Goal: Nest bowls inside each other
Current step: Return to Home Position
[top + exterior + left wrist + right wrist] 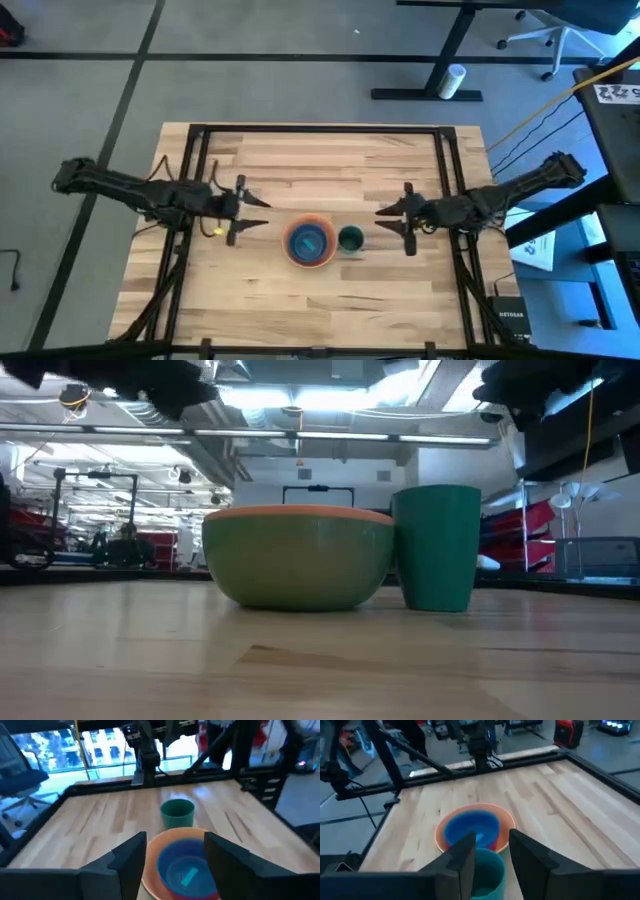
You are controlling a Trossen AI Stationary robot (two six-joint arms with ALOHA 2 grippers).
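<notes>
Pale wood strips make up the desk, and the nested bowls sit a little below the centre of the high view. From the level camera the stack reads as a green bowl on the outside, in the middle of the frame, with the rim of an orange bowl showing as a thin band just above its edge. From overhead and from both wrist cameras a blue bowl lies innermost, ringed by the orange rim. A teal cup stands upright just to the right of the stack in the high view. In the low view it rises taller than the bowls at centre right, and whether it touches them cannot be told. The left claw hangs above the desk to the left of the stack in the high view, clear of it. Its fingers are spread wide and hold nothing, and its own camera sees the blue bowl through the gap. The right claw hangs to the right of the cup, apart from it. Its fingers are parted more narrowly, also empty, and both claws point inward at the bowls.
</notes>
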